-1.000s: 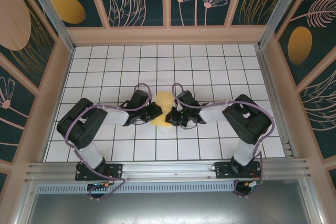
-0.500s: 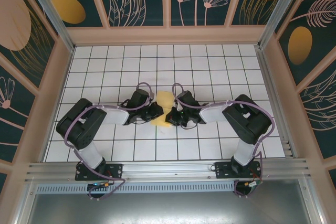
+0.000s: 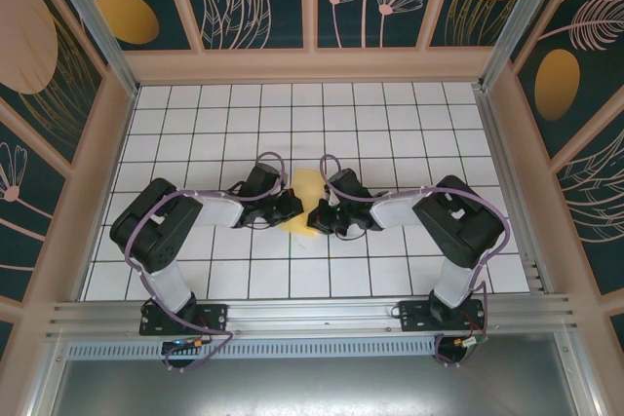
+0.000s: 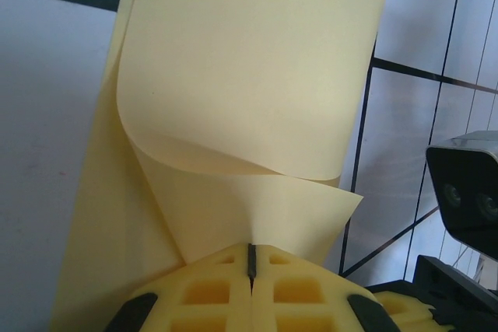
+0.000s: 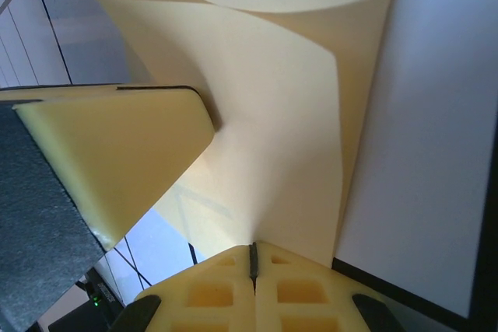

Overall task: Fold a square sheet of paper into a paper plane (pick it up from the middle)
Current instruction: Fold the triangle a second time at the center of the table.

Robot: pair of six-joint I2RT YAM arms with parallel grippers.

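From the top the sheet is mostly buried. Just a small yellow patch peeks out between the two wrists, about mid counter, and you can't make out its outline or any crease from up there. The left claw is pressed together and pinching the sheet. In its wrist view the two pads meet with only a thin dark seam between them, and the paper runs straight down behind them. Above that the paper curls over on itself in a loose roll, and the top of it runs off the frame, so no idea how far it goes. A grey camera sits at the right edge, half cut off. The right claw is the same deal, squeezed shut on the sheet, which fans upward and is cropped at the top. A fat yellow pad on a dark body comes in from the left with its tip against the paper. It looks like the left claw's finger, but most of it is out of frame. Can't tell whether any of the sheet lies flat on the counter.
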